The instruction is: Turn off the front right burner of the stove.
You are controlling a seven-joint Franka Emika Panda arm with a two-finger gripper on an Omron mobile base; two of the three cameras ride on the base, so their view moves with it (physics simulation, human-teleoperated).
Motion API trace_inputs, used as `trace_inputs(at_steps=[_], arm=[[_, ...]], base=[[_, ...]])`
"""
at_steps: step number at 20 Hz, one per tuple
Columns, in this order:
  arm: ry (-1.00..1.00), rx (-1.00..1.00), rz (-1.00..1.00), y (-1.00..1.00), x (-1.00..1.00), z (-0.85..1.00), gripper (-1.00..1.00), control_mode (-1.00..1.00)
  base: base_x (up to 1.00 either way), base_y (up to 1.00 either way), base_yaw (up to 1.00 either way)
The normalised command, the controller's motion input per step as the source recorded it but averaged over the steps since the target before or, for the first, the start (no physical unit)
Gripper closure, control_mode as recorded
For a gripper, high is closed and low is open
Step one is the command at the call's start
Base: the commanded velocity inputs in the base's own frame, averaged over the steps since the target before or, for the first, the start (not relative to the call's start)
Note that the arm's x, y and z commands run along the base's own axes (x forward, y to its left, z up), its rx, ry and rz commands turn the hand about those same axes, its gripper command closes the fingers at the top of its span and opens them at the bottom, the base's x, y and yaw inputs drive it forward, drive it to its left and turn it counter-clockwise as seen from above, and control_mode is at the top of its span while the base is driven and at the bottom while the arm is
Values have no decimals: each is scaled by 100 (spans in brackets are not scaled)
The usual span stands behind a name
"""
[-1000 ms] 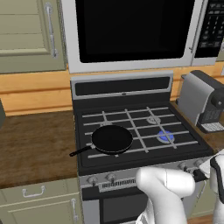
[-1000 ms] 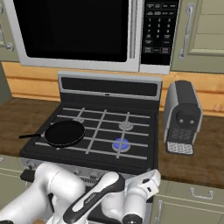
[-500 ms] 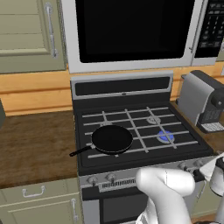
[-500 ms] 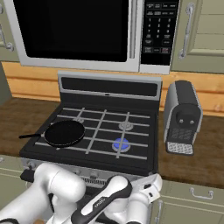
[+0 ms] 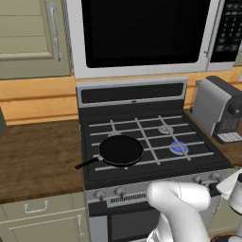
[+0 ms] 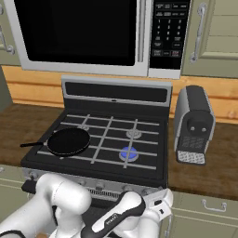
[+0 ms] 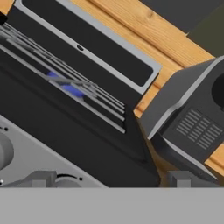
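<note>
black stove [image 5: 142, 142] set in a wood counter [image 5: 38, 160], microwave [image 5: 142, 33] above, pale green cabinets [image 5: 28, 38] either side. front right burner [image 5: 179, 147] glows blue at the near right of the grates. frying pan [image 5: 120, 150] front left. grey coffee machine [image 6: 194, 124] right of stove. gripper [image 7: 109, 179] low by the knob strip; tips apart, holding nothing.

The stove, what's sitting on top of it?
On the stove sits a black frying pan at front left, and the front right burner glows blue under thin grate bars. The burner beneath the pan is covered.
</note>
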Motion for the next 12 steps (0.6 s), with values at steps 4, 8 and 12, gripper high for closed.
trace_inputs(at_steps=[4, 8, 12], arm=[[0, 0, 1, 0, -2, -7, -100, -100], [0, 0, 1, 0, -5, -8, -100, -100], [-1, 0, 1, 0, -2, -18, -100, -100]], base=[[0, 0, 0], [0, 0, 0], [0, 0, 0]])
